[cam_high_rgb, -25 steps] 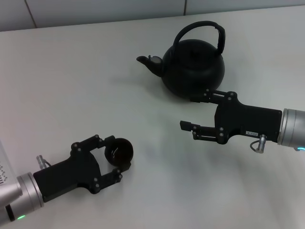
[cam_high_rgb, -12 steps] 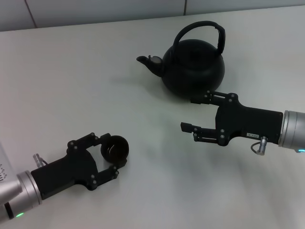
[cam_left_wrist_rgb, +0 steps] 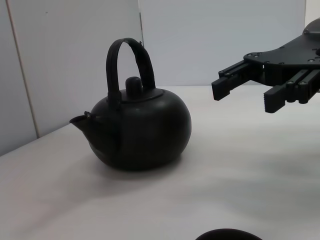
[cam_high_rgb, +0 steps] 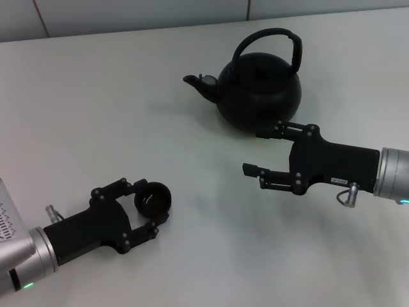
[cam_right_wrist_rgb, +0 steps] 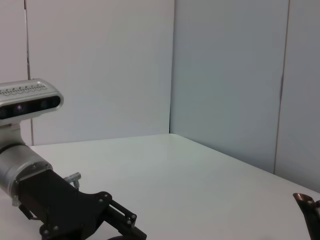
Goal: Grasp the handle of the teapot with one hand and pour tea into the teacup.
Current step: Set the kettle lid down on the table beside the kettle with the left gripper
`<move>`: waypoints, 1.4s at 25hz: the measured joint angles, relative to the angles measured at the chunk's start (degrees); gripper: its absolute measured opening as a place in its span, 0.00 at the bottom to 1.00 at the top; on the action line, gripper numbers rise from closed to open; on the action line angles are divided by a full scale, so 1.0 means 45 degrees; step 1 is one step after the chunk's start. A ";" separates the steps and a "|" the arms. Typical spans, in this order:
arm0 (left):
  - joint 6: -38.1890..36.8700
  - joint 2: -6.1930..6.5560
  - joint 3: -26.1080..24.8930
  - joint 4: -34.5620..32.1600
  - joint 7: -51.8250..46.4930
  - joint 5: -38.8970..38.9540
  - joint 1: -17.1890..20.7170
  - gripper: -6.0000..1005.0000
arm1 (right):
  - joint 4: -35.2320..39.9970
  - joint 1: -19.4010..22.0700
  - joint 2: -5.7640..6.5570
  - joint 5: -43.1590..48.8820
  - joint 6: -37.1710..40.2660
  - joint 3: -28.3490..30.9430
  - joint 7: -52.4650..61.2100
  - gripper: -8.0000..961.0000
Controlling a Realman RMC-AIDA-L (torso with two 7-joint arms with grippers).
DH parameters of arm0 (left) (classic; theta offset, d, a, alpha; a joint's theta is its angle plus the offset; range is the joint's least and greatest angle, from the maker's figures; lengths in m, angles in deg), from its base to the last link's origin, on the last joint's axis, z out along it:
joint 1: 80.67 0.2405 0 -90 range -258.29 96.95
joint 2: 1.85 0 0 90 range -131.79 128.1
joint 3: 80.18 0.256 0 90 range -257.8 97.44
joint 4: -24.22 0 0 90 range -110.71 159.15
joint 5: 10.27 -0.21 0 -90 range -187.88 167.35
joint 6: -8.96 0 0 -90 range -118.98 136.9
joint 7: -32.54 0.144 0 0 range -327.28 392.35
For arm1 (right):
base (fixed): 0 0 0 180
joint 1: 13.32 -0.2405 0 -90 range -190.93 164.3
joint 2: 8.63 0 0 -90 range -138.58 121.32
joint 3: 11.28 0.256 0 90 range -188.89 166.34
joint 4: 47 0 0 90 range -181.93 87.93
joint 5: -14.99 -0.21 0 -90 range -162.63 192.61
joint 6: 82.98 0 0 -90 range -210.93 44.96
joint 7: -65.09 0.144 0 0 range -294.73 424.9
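Note:
The matte black teapot (cam_high_rgb: 259, 89) stands upright at the back centre of the table, its spout (cam_high_rgb: 195, 81) pointing to my left. Its arched handle (cam_high_rgb: 268, 37) is free. It also shows in the left wrist view (cam_left_wrist_rgb: 140, 127), with the handle (cam_left_wrist_rgb: 127, 55) upright. My right gripper (cam_high_rgb: 255, 152) is open and empty, low in front of the teapot, apart from it; it also shows in the left wrist view (cam_left_wrist_rgb: 245, 95). My left gripper (cam_high_rgb: 152, 208) is shut on the small black teacup (cam_high_rgb: 153, 199) at the front left. No tea shows.
The white table (cam_high_rgb: 96, 109) runs back to a pale wall (cam_high_rgb: 128, 13). The right wrist view shows my left arm (cam_right_wrist_rgb: 50, 200) and the tip of the teapot's spout (cam_right_wrist_rgb: 306, 202) at its edge.
My left gripper has drawn back slightly to the left, and the teacup moved with it. The right gripper and the teapot have hardly moved.

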 joint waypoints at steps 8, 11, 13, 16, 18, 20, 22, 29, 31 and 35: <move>0.0000 0.0000 0.0003 0.0000 -0.0009 0.0000 -0.0021 0.68 | 0.0001 -0.0068 0.0014 -0.0013 -0.0038 0.0013 0.0000 0.77; 0.0000 0.0000 0.0003 0.0001 -0.0016 0.0000 -0.0021 0.68 | 0.0000 -0.0096 0.0018 -0.0014 -0.0080 0.0013 0.0000 0.77; -0.0001 0.0000 0.0002 0.0001 -0.0046 0.0000 -0.0022 0.68 | 0.0001 -0.0101 0.0020 -0.0015 -0.0094 0.0013 -0.0004 0.77; 0.0000 -0.0001 0.0002 0.0001 -0.0200 -0.0026 -0.0025 0.68 | 0.0001 -0.0102 0.0021 -0.0014 -0.0101 0.0013 -0.0016 0.77; 0.0003 0.0001 0.0002 0.0000 -0.0288 -0.0052 -0.0035 0.68 | 0.0006 -0.0099 0.0021 -0.0014 -0.0101 0.0013 -0.0018 0.77; 0.0006 0.0000 0.0003 -0.0003 -0.0346 -0.0076 -0.0039 0.68 | 0.0015 -0.0091 0.0021 -0.0015 -0.0102 0.0013 -0.0019 0.77; 0.0009 0.0001 0.0005 -0.0008 -0.0364 -0.0086 -0.0041 0.68 | 0.0020 -0.0080 0.0022 -0.0015 -0.0101 0.0013 -0.0019 0.77; -0.0046 0.0001 0.0150 -0.0093 -0.0691 -0.0132 -0.0042 0.68 | 0.0093 -0.0024 0.0040 -0.0014 -0.0085 0.0013 -0.0020 0.77; -0.0027 0.0001 0.0223 -0.0102 -0.0696 -0.0138 -0.0045 0.69 | 0.0098 -0.0020 0.0040 -0.0014 -0.0055 0.0013 -0.0020 0.77; -0.0008 0.0001 0.0330 -0.0118 -0.0700 -0.0139 -0.0060 0.69 | 0.0098 -0.0020 0.0040 -0.0014 -0.0034 0.0013 -0.0019 0.77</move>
